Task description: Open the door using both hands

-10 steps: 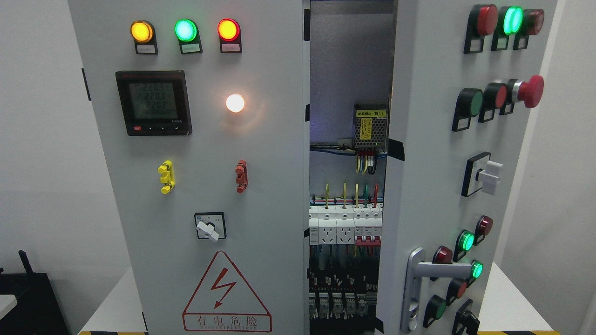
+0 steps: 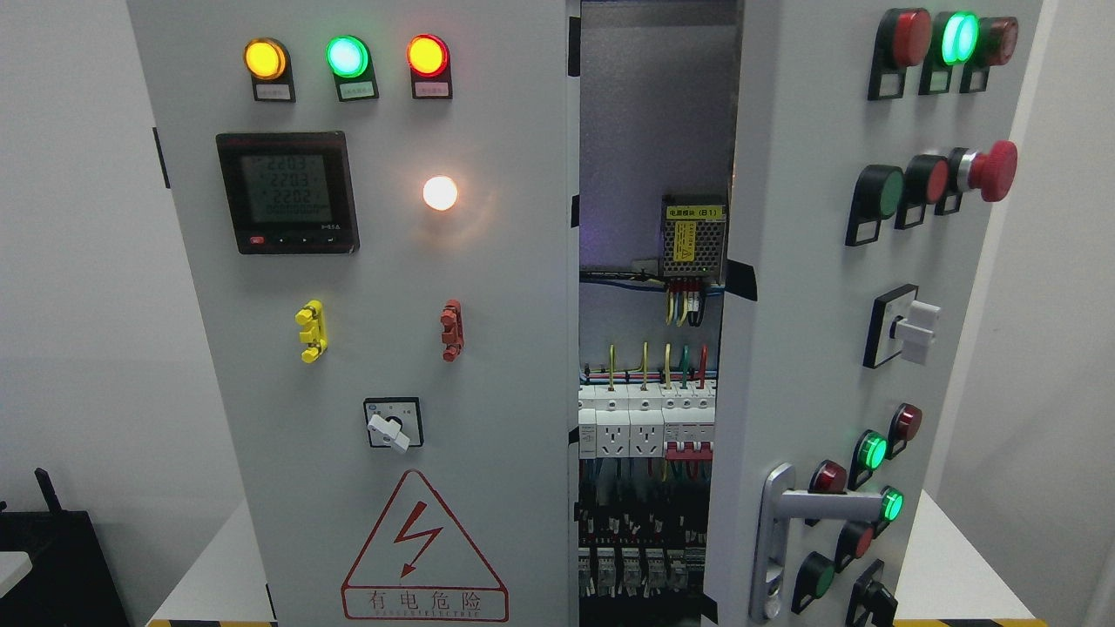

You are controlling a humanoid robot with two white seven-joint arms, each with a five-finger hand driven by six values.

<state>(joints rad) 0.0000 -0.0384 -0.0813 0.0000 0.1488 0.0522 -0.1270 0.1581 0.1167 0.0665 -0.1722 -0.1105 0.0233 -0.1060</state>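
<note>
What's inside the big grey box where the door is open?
Through the gap: a power supply with a yellow label, coloured wires and white breakers. The doors cover everything else.

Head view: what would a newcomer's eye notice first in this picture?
Probably the right door, swung partly open, so the gap in the middle shows wiring and white breakers inside the cabinet. Next, the lit lamps: amber, green and red in a row at the top of the left door, with a glowing white lamp below them. No robot hand is in view.
</note>
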